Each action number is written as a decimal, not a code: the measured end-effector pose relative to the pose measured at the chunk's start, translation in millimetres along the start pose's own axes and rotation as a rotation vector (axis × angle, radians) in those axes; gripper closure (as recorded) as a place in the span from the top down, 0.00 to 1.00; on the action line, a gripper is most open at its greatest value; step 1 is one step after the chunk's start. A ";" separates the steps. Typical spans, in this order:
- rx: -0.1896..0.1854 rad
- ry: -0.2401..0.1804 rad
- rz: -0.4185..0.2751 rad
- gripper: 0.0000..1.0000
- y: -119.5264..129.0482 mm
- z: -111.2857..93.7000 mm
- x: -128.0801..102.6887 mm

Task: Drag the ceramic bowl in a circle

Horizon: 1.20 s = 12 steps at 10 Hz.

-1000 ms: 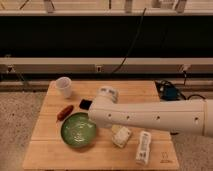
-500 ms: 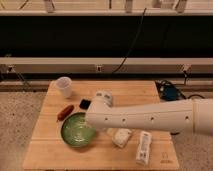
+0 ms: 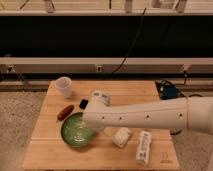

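moved: arm (image 3: 150,116) is edging slightly leftward from half a second ago; ceramic bowl (image 3: 74,134) is barely shifting.
white cup (image 3: 64,86): standing up-left of the bowl, well apart.
red item (image 3: 65,112): lying just up-left of the bowl.
bowl: sitting on the wooden table (image 3: 47,152).
gripper (image 3: 90,128): reaching toward the bowl's right rim; whether it is grasping, cannot tell.
white packet (image 3: 121,136), white carton (image 3: 144,147): lying right of the bowl.

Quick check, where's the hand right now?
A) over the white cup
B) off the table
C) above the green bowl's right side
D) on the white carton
C: the hand is above the right side of the ceramic bowl, well away from the white cup and the white carton.
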 end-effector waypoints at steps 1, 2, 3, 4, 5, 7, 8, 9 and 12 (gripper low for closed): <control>0.004 -0.004 -0.010 0.80 -3.8 3.2 -0.7; 0.007 -0.008 -0.018 0.80 -6.9 5.2 -1.4; 0.009 -0.011 -0.023 0.80 -8.2 7.4 -1.3; 0.011 -0.017 -0.030 0.80 -9.0 11.1 -1.7; 0.012 -0.021 -0.035 0.80 -9.0 13.5 -1.9; 0.014 -0.033 -0.051 0.80 -13.0 18.6 -4.4; 0.017 -0.036 -0.057 0.80 -14.5 18.5 -4.6; 0.018 -0.043 -0.062 0.80 -14.5 19.7 -4.7; 0.018 -0.060 -0.080 0.80 -16.5 24.5 -5.6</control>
